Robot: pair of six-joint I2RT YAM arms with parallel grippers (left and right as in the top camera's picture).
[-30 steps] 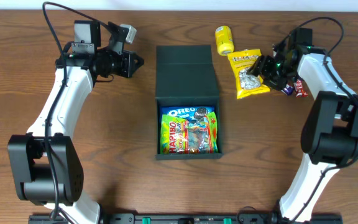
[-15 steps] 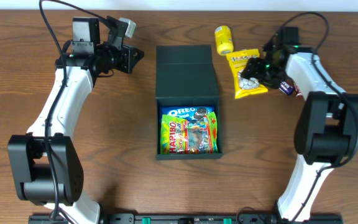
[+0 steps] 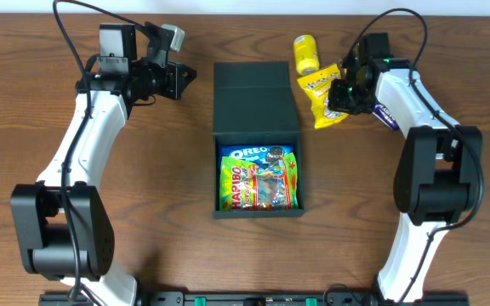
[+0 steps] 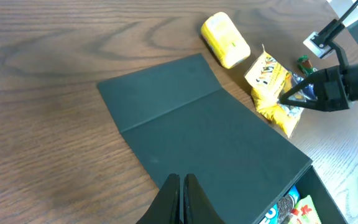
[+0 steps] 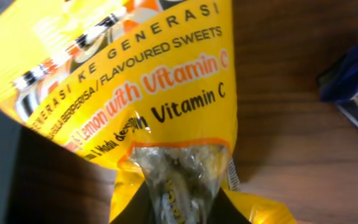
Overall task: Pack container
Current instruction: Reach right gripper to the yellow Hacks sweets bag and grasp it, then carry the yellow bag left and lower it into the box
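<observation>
Leftward since a second ago, the right jaws have nudged the crinkly yellow foil sweets bag, now just beside the flap's right edge. They pinch it around its middle. Its print reads "Lemon with Vitamin C" and "FLAVOURED SWEETS".

Nearest the front edge, mid-surface, the matte dark green-black square cardboard container lies open. It holds a glossy Haribo pack, with a blue Oreo pack behind.

Its flap lies flat toward the far edge. The left jaws, pressed together, hover off its far left corner.

Farthest back, a yellow cylinder rests on the brown wooden surface.
</observation>
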